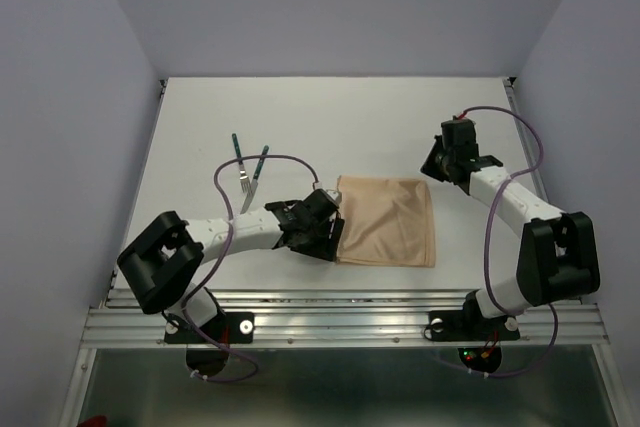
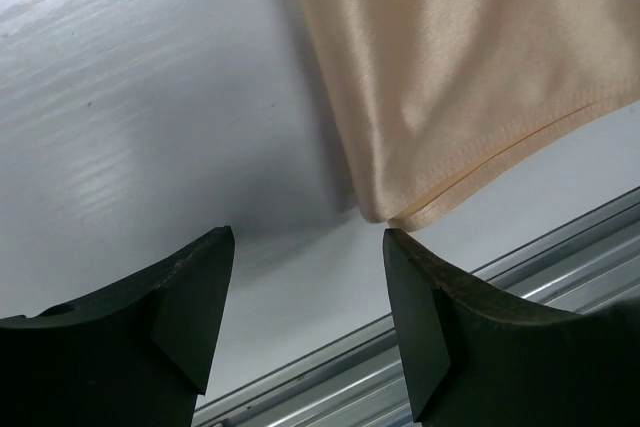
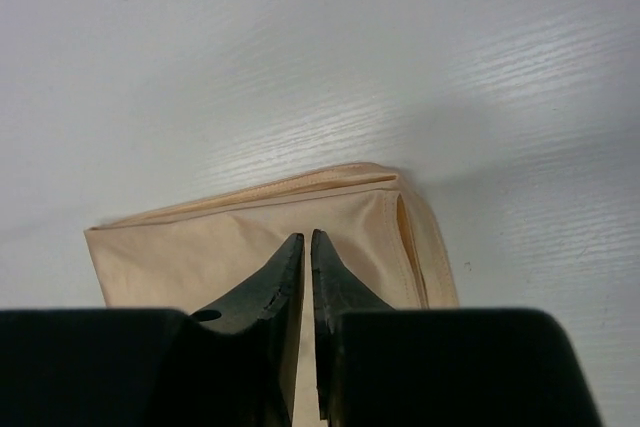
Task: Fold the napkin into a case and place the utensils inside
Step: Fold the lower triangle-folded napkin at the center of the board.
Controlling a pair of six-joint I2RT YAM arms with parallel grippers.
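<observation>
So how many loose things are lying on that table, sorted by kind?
Napkin: 1
Green-handled utensils: 2
Total: 3

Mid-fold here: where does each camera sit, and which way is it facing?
Top external: above and behind the bases, looking down on the table; left arm and right arm both show, the napkin between them and the utensils far left.
Left wrist: faces the napkin's near left corner by the table rail, past the open left gripper.
Right wrist: looks down on another napkin corner; the right gripper has its fingers almost together.
Shared: all three views see the napkin.
</observation>
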